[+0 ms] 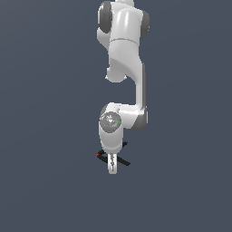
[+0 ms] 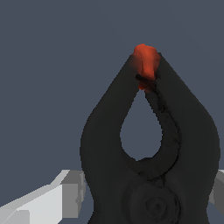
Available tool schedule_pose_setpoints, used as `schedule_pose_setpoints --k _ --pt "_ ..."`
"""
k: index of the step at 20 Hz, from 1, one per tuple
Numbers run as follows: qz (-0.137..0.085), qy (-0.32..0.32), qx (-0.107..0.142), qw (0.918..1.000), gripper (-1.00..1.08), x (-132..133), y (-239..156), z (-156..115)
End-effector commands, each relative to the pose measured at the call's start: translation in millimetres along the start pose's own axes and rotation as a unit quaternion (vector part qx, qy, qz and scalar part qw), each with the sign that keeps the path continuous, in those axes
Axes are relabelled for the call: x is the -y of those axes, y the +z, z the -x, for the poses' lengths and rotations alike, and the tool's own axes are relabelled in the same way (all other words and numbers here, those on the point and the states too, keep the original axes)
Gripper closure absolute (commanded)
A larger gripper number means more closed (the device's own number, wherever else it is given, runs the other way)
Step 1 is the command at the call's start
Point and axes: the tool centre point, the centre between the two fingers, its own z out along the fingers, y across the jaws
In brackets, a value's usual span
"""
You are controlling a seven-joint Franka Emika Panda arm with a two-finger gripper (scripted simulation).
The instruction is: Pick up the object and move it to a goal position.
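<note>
The object is a small black spring clamp [image 1: 121, 159] with a red tip [image 1: 98, 155], lying under the arm's hand in the exterior view. My gripper [image 1: 112, 166] points straight down over its middle. In the wrist view the clamp [image 2: 192, 131] fills the picture, its red tip [image 2: 145, 61] pointing away from the hand. The grey fingers [image 2: 65, 194] stand on either side of its pivot end and touch its black sides, so the jaws are closed on it. I cannot tell whether it is off the floor.
The white arm [image 1: 124, 50] reaches down from the top of the exterior view. Around it there is only a plain dark grey-blue floor [image 1: 45, 181]. No goal marker shows.
</note>
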Motion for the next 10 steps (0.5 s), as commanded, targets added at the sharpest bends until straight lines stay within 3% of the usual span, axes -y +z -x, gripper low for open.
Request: schedule_pose_setpoints --k 1,10 --pt "0.0 0.0 0.0 1.0 1.08 -0.1 0.4 -0.4" --pt "0.0 0.0 0.0 1.0 1.08 -5.2 -10.2 -8.8"
